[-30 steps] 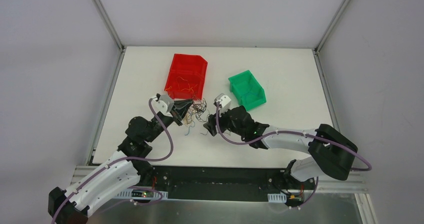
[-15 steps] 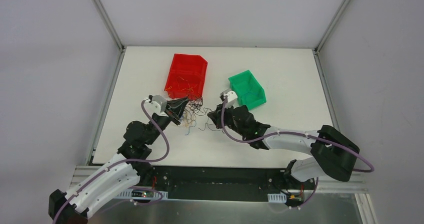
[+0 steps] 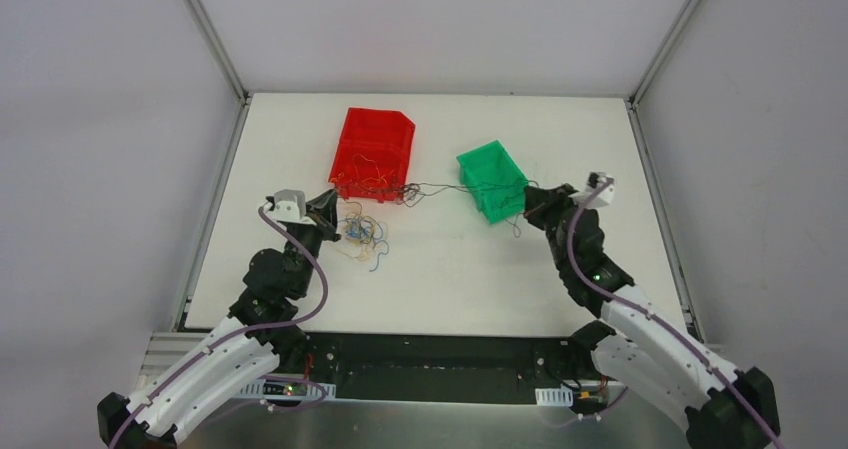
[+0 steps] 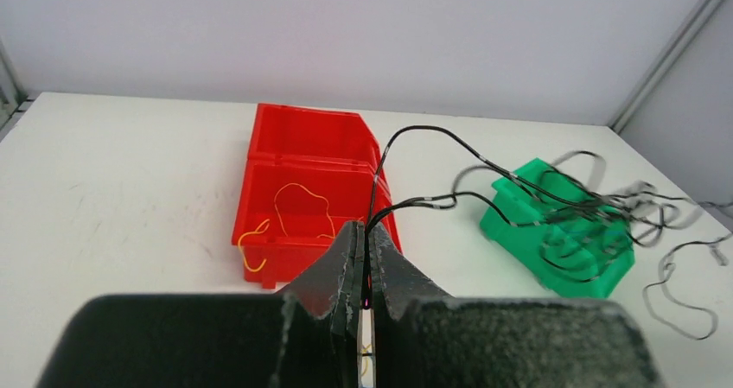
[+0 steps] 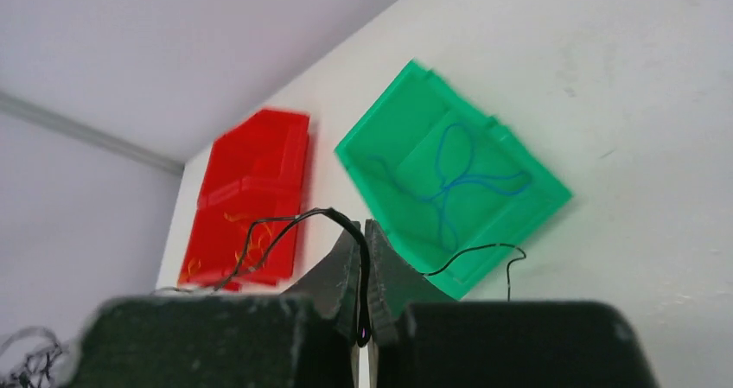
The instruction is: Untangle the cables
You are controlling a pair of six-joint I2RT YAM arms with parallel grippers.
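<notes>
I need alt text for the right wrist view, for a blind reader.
The right gripper, shut, pinches a thin dark cable that arcs away from it. Beyond it on the white table stand a green bin holding a blue wire and a red bin.

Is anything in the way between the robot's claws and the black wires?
Nothing visible is. The left gripper and the right gripper are each shut on a black wire. The green bin sits beside the right gripper, and the wire stretches over it.
</notes>
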